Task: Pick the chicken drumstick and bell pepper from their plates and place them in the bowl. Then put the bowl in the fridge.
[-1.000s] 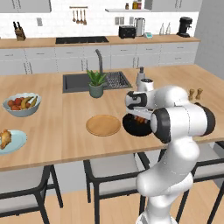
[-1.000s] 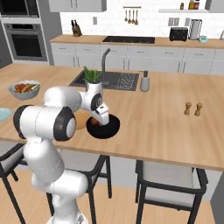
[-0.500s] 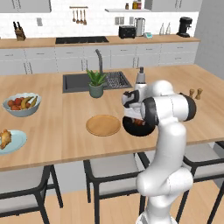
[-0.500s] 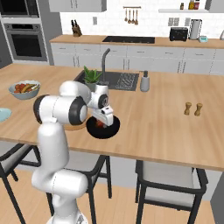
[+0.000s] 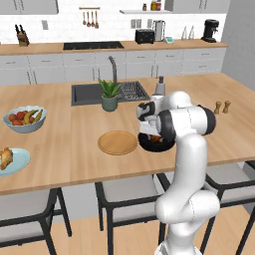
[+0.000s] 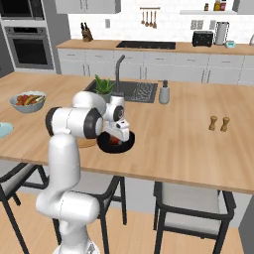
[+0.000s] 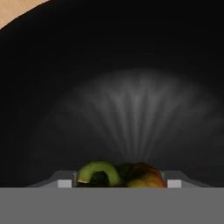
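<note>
Gripper (image 6: 117, 137) low in the black bowl (image 6: 127, 144), near the worktop's front edge.
You see the bell pepper (image 7: 124, 175) between the fingertips, cut off below, so I cannot tell if they clamp it. The arm hides part of the bowl. The chicken drumstick (image 5: 5, 157) lies on the blue plate (image 5: 19, 161) at the left edge, partly cropped.

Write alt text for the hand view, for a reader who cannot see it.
A red bell pepper with a curled green stem sits between the pincer tips, low inside a glossy black bowl. A sliver of wooden counter shows at the upper left.
</note>
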You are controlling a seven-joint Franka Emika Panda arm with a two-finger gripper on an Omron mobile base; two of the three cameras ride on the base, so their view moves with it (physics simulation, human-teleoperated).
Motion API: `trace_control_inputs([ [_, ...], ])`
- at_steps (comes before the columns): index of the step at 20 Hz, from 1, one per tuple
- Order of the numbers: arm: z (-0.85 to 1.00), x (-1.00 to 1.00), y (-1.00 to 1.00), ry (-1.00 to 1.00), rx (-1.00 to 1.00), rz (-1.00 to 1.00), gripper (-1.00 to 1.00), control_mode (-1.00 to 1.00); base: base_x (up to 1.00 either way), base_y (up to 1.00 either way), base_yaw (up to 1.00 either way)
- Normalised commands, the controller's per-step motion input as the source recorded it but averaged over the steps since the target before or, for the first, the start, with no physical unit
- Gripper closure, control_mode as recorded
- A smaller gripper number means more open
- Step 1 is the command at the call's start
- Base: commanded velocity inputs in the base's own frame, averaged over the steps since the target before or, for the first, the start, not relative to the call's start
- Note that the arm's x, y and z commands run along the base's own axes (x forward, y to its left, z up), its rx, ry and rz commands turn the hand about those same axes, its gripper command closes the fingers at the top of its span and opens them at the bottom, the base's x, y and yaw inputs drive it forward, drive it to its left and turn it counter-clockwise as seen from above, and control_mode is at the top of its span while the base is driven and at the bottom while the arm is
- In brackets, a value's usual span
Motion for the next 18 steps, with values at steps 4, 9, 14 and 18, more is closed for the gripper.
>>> trace_control_inputs([
  [4, -0.07, -0.09, -0.03, 0.0, 0.0, 0.0, -1.0, -1.0, 0.0, 0.0, 0.0],
  [9, 0.01, -0.39, -0.01, 0.0, 0.0, 0.0, -1.0, -1.0, 0.0, 0.0, 0.0],
  [14, 0.65, -0.43, 0.0, -0.01, 0.03, 0.01, -1.0, -1.0, 0.0, 0.0, 0.0],
  [18, 0.94, -0.94, 0.0, -0.08, 0.01, 0.07, -1.0, -1.0, 0.0, 0.0, 0.0],
])
